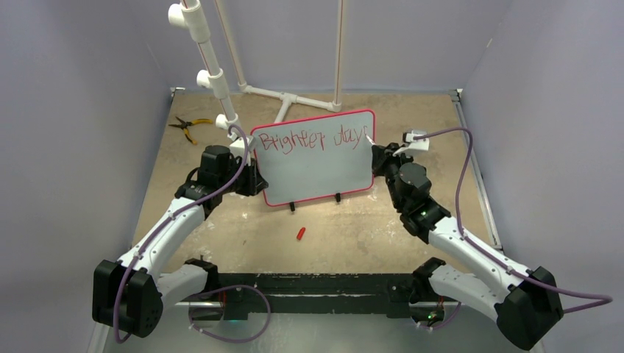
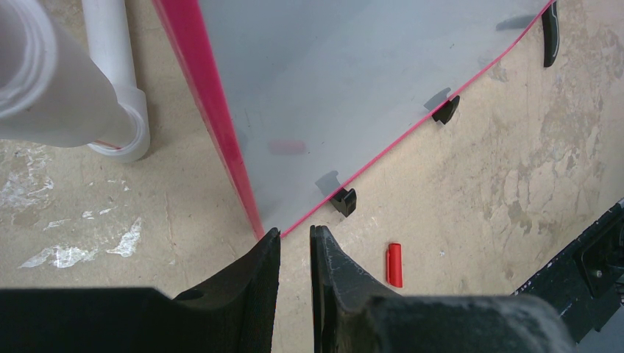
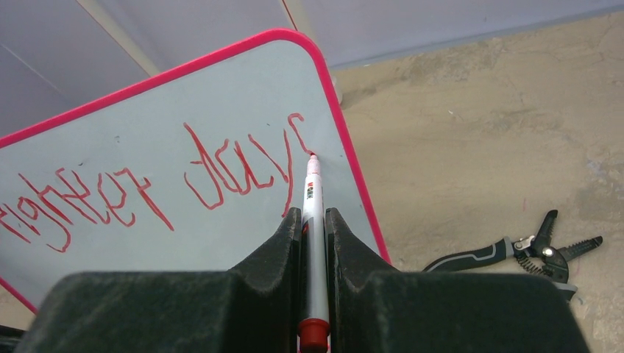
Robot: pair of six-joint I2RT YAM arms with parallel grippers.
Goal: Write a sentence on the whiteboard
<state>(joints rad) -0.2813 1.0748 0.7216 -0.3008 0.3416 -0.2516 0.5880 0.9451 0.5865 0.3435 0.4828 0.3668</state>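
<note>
The whiteboard (image 1: 316, 176) stands upright mid-table on two black feet (image 1: 292, 207), red-framed. The sentence (image 1: 309, 140) in red reads "Brighter days" in one row along its top. My right gripper (image 3: 314, 217) is shut on a white marker (image 3: 313, 198) whose red tip touches the whiteboard (image 3: 147, 243) by the last letter of the sentence (image 3: 206, 176), near the board's right edge. My left gripper (image 2: 295, 232) hangs at the lower left corner of the whiteboard (image 2: 331, 73). Its jaws stand a narrow gap apart, with table and a bit of the board's red frame showing between them.
A red marker cap (image 1: 300, 234) lies on the table in front of the board. Pliers (image 1: 188, 126) lie at the back left. White pipe stands (image 1: 210, 66) rise behind and left of the board, close to my left gripper (image 1: 254, 176).
</note>
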